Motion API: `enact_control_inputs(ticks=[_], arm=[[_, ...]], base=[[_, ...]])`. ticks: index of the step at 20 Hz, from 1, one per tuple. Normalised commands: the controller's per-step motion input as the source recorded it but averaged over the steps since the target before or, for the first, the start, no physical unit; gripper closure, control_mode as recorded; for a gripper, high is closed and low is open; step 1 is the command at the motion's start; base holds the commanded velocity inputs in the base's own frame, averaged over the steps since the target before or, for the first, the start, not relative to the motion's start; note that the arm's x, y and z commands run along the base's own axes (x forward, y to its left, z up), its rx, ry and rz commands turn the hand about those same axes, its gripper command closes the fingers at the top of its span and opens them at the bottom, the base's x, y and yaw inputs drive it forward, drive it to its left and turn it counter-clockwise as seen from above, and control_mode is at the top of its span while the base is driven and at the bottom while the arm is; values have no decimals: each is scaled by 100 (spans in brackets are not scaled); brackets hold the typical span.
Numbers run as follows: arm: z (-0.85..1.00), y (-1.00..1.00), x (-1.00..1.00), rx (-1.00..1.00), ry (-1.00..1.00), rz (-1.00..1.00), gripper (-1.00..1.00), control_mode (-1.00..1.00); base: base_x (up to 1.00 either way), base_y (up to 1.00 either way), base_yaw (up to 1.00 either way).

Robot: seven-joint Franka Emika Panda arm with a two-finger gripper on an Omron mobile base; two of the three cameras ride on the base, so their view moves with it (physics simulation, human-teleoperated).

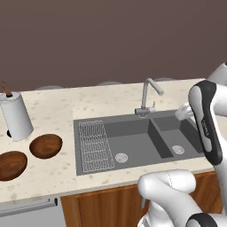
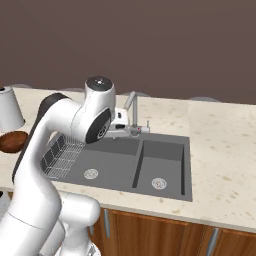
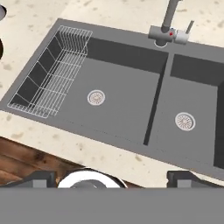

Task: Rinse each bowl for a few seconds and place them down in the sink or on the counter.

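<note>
Item: rinse station, opening stage. Two bowls of dark reddish-brown wood sit on the desk (image 1: 57, 104), well to the left of the sink (image 1: 133, 142): the nearer bowl (image 1: 45, 146) just beside the tall white cylinder (image 1: 17, 116), the farther-left bowl (image 1: 11, 165) close to the desk's front edge and partly cut by the frame. From the right base view one bowl (image 2: 12, 141) shows as a brown sliver behind the arm. Neither is touched, and both look dry and empty. Sink: dark grey, two basins, each with a round drain, a wire rack (image 3: 51, 73) in the left end, and a curved faucet (image 1: 148, 95) at the back rim; no water can be seen running. Gripper (image 3: 111, 178): fingers spread wide with nothing between them, hanging above the front edge of the sink and looking down into the basins. Step in hand, by judgement: the approach, with no bowl yet picked up. The next move seems to call for a swing leftward over the desk, a descent onto the rim of the nearer bowl, a pinch on its thin wall, then a carry under the faucet spout. Faucet handle likely needs turning first or soon after.
</note>
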Motion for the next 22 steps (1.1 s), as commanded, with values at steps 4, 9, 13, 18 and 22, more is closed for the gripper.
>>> enact_control_inputs(ticks=[4, 9, 13, 18, 22], arm=[[0, -23, -13, 1, -20, 12, -100, -100], [-1, -17, -7, 7, -20, 10, -100, -100], [0, -11, -3, 9, -20, 9, -100, -100], [0, -2, 0, 5, -20, 10, -100, -100], [0, -3, 0, 4, -24, 9, -100, -100]], base=[[0, 0, 0], [0, 0, 0], [0, 0, 0], [0, 0, 0], [0, 0, 0]])
